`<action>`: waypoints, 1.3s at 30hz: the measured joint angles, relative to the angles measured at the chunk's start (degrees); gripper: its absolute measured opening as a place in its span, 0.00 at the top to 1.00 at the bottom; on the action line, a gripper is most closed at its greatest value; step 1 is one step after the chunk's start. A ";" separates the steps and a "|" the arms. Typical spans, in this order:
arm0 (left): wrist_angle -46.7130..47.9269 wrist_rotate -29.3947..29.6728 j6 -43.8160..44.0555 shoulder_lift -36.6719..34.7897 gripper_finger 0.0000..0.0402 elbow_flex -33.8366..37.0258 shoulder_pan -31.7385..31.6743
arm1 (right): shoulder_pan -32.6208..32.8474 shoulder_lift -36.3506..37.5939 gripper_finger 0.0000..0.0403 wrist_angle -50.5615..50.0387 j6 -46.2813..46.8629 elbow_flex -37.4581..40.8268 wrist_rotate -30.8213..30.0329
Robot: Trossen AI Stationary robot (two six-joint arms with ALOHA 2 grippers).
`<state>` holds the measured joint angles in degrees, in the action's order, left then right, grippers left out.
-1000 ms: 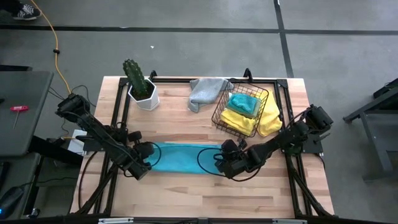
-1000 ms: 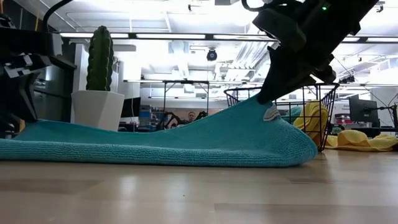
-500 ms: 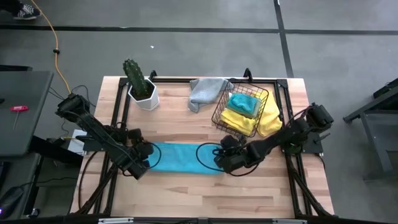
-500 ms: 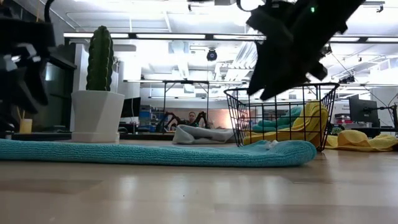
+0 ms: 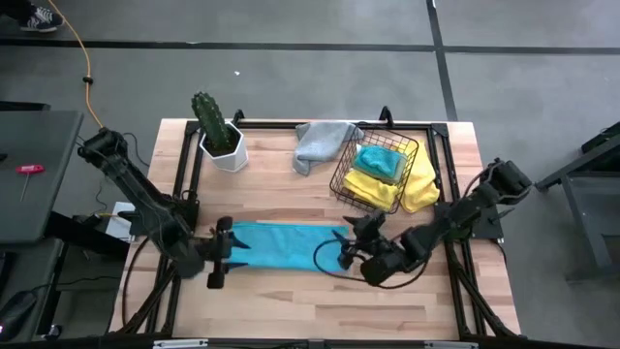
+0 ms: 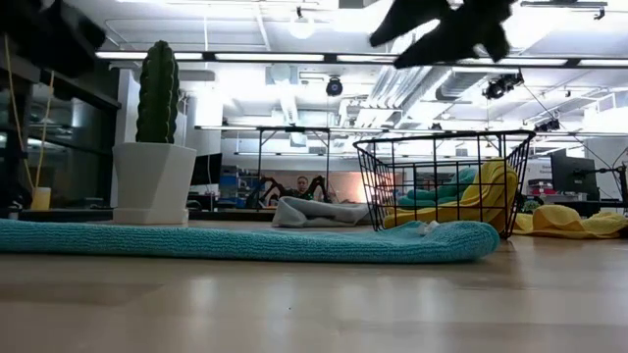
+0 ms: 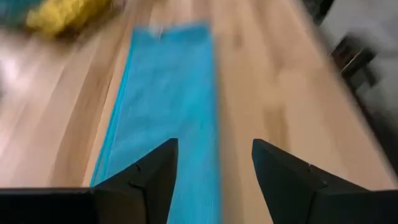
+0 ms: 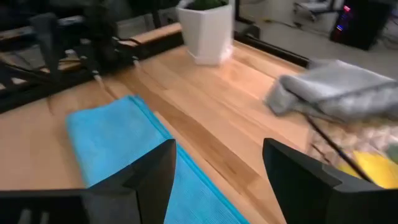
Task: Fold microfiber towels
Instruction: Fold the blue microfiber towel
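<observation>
Teal towel lies flat on the table near the middle, folded into a long strip w/ its long axis running left-right, one short end at the left gripper, the other at the right gripper. Both grippers are raised well above those ends, fingers partly open, holding nothing, so this fold looks just laid down. Next move prob. calls for re-gripping a short end and carrying it across to the other, halving the strip.
</observation>
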<state>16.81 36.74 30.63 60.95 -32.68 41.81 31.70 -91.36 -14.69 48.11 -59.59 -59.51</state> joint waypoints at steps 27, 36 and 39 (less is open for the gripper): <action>-38.32 -14.05 -24.83 -35.34 0.52 24.71 -16.62 | -17.61 -7.71 0.42 53.14 -48.25 -0.02 38.66; -37.61 -13.41 -25.91 -35.41 0.52 24.61 -16.18 | -17.47 -7.71 0.42 54.38 -51.20 -0.02 35.70; -37.61 -13.41 -26.36 -35.39 0.52 24.61 -16.18 | -17.59 -7.71 0.42 54.42 -51.16 -0.02 35.65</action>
<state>-20.80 23.33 4.27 25.56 -8.08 25.63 14.11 -99.07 39.73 -3.05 -59.61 -23.86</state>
